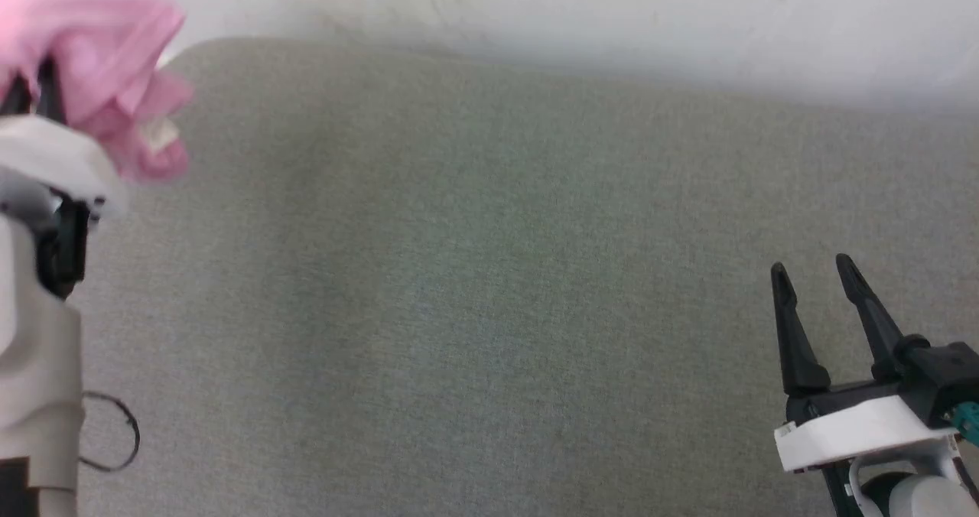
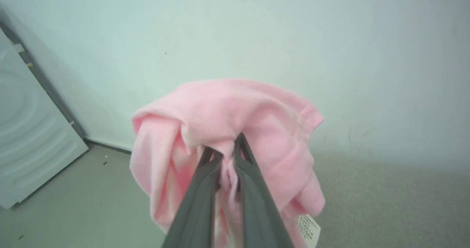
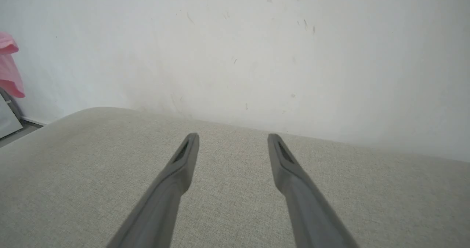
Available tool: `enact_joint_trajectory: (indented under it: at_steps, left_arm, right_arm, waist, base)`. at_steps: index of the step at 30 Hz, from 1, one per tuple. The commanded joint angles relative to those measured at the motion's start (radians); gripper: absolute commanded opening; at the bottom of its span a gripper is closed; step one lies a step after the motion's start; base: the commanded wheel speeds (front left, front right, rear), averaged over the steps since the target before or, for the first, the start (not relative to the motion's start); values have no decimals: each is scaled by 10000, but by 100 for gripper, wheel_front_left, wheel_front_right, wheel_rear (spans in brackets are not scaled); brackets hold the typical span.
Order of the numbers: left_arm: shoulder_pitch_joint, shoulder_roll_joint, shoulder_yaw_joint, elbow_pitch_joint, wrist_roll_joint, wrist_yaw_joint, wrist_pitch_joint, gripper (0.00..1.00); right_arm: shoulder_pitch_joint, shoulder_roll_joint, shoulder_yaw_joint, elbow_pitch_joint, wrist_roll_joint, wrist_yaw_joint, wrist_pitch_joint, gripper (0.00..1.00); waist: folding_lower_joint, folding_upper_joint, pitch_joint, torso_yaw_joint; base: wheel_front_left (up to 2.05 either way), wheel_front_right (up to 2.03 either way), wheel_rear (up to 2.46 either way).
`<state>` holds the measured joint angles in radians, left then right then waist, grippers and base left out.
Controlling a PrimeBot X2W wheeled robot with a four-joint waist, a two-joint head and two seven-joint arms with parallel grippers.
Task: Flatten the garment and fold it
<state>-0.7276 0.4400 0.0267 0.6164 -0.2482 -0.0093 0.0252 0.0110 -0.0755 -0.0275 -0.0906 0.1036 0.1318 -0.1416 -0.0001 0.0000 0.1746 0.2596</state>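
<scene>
Grey upholstered surface (image 1: 489,272) against scuffed white wall (image 1: 535,12). Left hand (image 2: 227,149) clamped on bunched pink garment (image 2: 220,108), lifted above the surface's rounded far-left corner. Right hand (image 1: 811,266) fingers apart over near-right edge.

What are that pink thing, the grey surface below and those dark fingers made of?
The garment: thin soft cloth, matte pink, perhaps a cotton knit; it droops in loose folds from the left gripper. The grey surface: woven upholstery fabric, going by its fine visible weave. The fingers of the right gripper: smooth, matte dark grey, likely plastic or rubber; I cannot tell which.
</scene>
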Motion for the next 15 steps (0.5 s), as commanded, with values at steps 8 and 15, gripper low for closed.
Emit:
enact_joint_trajectory:
  at_steps: [8, 15]
  left_arm:
    - [-423, -929, -958, -1809, 504, -57, -1650, 0]
    - [155, -2219, -1959, -3278, 368, -166, -1575, 0]
  right_arm:
    - [300, 202, -201, -66, -134, -11, -25, 100]
    - [375, 244, -278, -101, -132, -11, 17, 100]
  waist:
    - [1, 0, -938, -510]
    - [1, 0, -912, -1625]
  base:
    - [0, 0, 0]
    - [0, 0, 0]
